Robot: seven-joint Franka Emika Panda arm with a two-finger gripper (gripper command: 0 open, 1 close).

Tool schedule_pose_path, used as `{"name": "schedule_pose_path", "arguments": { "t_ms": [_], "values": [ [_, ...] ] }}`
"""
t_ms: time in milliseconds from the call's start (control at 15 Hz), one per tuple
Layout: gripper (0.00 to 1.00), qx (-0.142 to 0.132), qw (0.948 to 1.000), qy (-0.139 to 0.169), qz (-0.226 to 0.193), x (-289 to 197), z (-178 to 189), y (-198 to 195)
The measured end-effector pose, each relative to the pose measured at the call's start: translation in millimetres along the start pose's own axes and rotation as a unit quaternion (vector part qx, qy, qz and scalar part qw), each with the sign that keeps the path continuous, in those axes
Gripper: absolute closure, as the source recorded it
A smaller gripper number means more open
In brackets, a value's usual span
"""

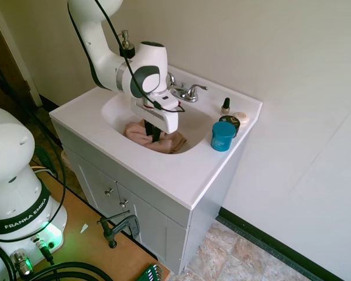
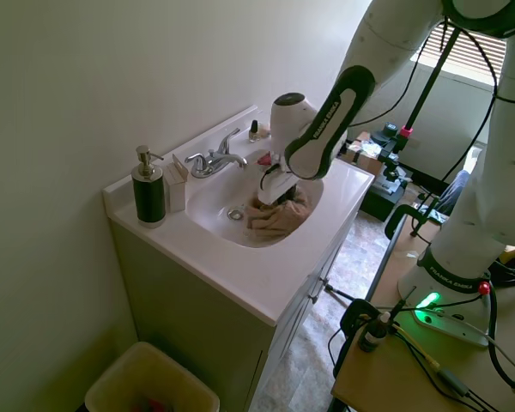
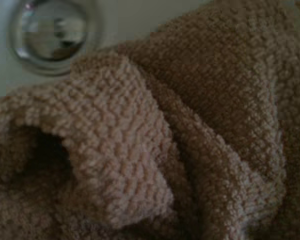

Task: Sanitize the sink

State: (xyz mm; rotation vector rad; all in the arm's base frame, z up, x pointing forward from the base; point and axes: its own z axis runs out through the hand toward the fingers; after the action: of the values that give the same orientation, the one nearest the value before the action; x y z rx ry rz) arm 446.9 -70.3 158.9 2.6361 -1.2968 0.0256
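Where the sink [image 1: 114, 111] dips, claw [image 1: 154, 133] clamped on tan cloth [image 1: 139, 133] beside the drain [image 3: 52, 31].

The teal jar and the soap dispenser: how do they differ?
The teal jar is squat and wide; the soap dispenser is tall, dark, with a metal pump. The jar stands on the counter on one side of the faucet, the dispenser on the other. Both stand upright on the white countertop.

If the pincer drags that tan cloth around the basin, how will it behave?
The tan terry cloth lies bunched in soft folds, so it will probably flop and bunch rather than slide flat. Its looped pile likely grips, but the glossy white sink looks slick, so it may skid. The pincer is down in it; its grip can't be seen.
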Motion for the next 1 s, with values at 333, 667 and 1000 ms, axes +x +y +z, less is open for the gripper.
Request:
{"name": "schedule_pose_path", "arguments": {
  "t_ms": [333, 667, 1000],
  "values": [
    [1.0, 0.019, 0.9923, 0.098, -0.073, 9, 1, 1],
    [1.0, 0.08, 0.9811, 0.161, -0.071, -4, 11, 1],
    [1.0, 0.111, 0.9746, 0.189, -0.048, -18, 26, -7]
  ]
}}
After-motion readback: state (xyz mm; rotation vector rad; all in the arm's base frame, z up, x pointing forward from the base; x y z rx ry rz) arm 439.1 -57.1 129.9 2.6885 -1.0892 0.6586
